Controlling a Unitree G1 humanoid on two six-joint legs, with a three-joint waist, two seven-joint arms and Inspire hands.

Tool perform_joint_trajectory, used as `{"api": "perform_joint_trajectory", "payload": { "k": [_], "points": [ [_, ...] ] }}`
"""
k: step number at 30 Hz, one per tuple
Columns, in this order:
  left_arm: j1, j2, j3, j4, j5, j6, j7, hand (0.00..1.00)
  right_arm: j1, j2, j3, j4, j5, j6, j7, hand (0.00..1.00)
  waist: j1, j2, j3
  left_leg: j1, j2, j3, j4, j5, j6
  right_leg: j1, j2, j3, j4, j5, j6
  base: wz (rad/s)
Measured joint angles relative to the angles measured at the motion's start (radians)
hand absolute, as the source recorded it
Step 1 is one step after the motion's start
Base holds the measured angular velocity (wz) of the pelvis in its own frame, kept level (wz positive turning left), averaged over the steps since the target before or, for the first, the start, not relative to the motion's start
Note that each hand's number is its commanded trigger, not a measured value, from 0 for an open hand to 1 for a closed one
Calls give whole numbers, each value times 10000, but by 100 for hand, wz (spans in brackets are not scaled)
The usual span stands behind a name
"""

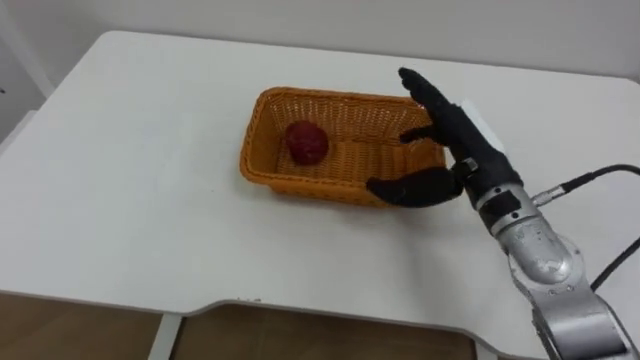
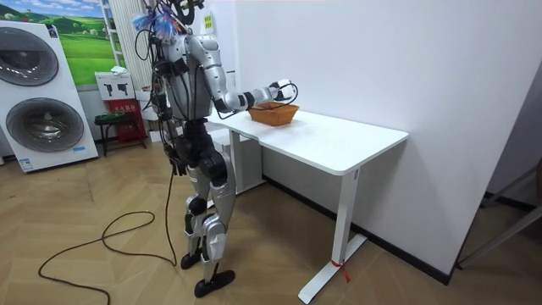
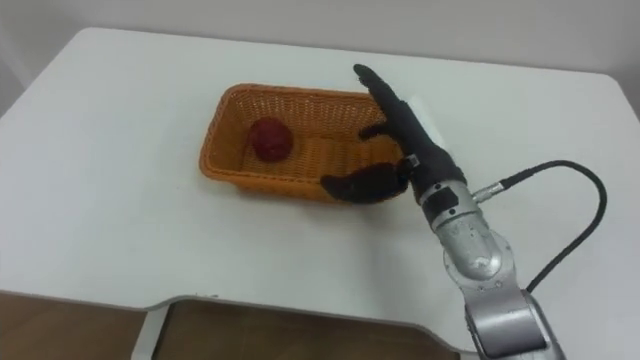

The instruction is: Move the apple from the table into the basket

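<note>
Now your right hand (image 1: 465,138) holds nothing, fingers (image 1: 421,89) stretched out; the apple (image 1: 307,141) looks light, hard and slippy, so cup its middle.

This is a test room dressed up as a home's laundry corner. Against the far wall on the room view's left stand two front-loading washing machines (image 2: 42,102), one stacked on the other. Beside them hangs a poster (image 2: 85,42) of green hills under a blue sky, and a small stool (image 2: 112,121) sits below. The floor (image 2: 102,203) is herringbone wood, as in a flat. The bare white walls (image 2: 381,68) and the plain white desk (image 2: 356,148) on its single-column legs look more like a lab. A wicker basket (image 2: 274,113) on the desk adds a household touch.
</note>
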Motion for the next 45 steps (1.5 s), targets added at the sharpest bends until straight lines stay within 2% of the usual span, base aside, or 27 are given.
{"api": "perform_joint_trajectory", "payload": {
  "k": [5, 7, 10, 12, 16, 19, 21, 22, 23, 26, 28, 30, 33, 36, 38, 42, 45],
  "points": [
    [241, -47, 625, -6, -1, -202, 324, 0, -10, -38, -1720, -18, 81, -351, -1753, 0, -321, -82, -92, 98, -10, 51, -30, 2, -3, 24, 23, 21, 11, -1, 1, -2],
    [334, -43, 889, -4, 0, -253, 508, 0, -13, -144, -2748, -17, 521, -593, -2838, 0, -517, -148, -110, 101, -12, 41, -31, 2, -4, 31, 25, 15, 3, -1, 1, 0],
    [507, -47, 1352, -2, 0, -304, 655, 0, -17, -164, -4159, -18, 661, -724, -4243, 0, -797, -207, -93, 196, -13, 60, -70, 2, -3, 91, 25, 38, 3, -1, 2, -1],
    [677, -42, 1539, -2, -10, -304, 743, 0, -17, -204, -4785, -19, 984, -825, -5087, 0, -1036, -231, -83, 182, -13, 80, -75, 2, -3, 94, 34, 127, 5, -2, 2, -6],
    [1065, -48, 1620, -263, -18, -299, 981, 0, -12, -628, -6297, 212, 2629, -892, -6882, 0, -1536, -236, -81, 154, -12, 96, -105, 0, -2, 42, 36, 159, 8, -2, 2, -5],
    [1088, -46, 1632, -404, -88, -274, 1200, 0, -12, -956, -7045, 1270, 3669, -1032, -8079, 0, -1752, -246, -76, 150, -6, 105, -75, -1, -2, 25, 40, 201, 29, 1, -1, -3],
    [1048, -28, 1638, -453, -132, -252, 1306, 0, 176, -954, -7319, 1908, 4259, -1018, -8586, 0, -1868, -214, -92, 137, -3, 112, -80, -3, -3, 30, 43, 204, 29, 3, -6, 0],
    [1023, -33, 1633, -496, -116, -199, 1314, 0, 423, -953, -7426, 2380, 4686, -1017, -8799, 0, -1901, -180, -64, 91, -10, 104, -95, -5, -1, 6, 37, 193, 28, 4, -6, 0],
    [1012, -38, 1626, -501, -115, -185, 1315, 0, 539, -953, -7448, 2641, 4953, -1018, -8868, 0, -1950, -174, -82, 53, -14, 88, -95, -5, -1, -22, 35, 179, 29, 4, -7, 5],
    [914, -47, 1611, -510, -89, 114, 1314, 0, 937, -846, -7422, 4341, 6422, -824, -8844, 0, -2074, -82, -109, -22, -8, 95, -100, -3, 1, -104, 36, 194, 47, 11, -10, 0],
    [870, -81, 1632, -623, -25, 278, 1315, 0, 1404, -539, -7302, 6079, 6970, -653, -8381, 0, -2005, 23, -174, 1, 0, 150, -97, -1, -3, -77, 43, 181, 42, 10, -10, 0],
    [849, -115, 1630, -832, -15, 359, 1314, 0, 1760, -193, -6889, 7307, 7521, -462, -7995, 0, -1854, 84, -161, 30, 14, 197, -151, 19, -20, -90, 54, 249, 33, 9, -13, -5],
    [794, -228, 1630, -803, -17, 421, 1311, 0, 2028, 478, -5976, 9455, 7556, -88, -7247, 0, -1734, 108, -157, 186, 5, 214, -159, 24, -26, 41, 54, 313, 13, -6, -18, -4],
    [534, -341, 1614, -508, -20, 394, 1235, 0, 2095, 922, -5128, 10961, 7455, 226, -6310, 0, -1560, 99, -131, 186, 0, 280, -162, 20, -20, 9, 38, 367, 25, -9, -16, -6],
    [450, -346, 1550, -328, -21, 397, 1230, 0, 2079, 941, -4582, 11733, 7358, 374, -5688, 0, -1474, 72, -118, 235, 5, 263, -189, 6, 0, 24, 35, 431, 14, -13, -11, -5],
    [479, -357, 1541, -279, -21, 451, 1135, 0, 2263, 965, -3207, 12658, 6420, 555, -3999, 0, -1248, 8, -41, 315, 7, 335, -243, -7, 9, -15, 39, 488, -32, -40, 4, -6],
    [459, -386, 1525, -234, -15, 559, 981, 0, 2305, 968, -2391, 12970, 5416, 744, -2873, 0, -1033, 21, -39, 317, 4, 335, -183, -12, 14, -7, 44, 564, -75, -37, 4, 0]
  ]
}}
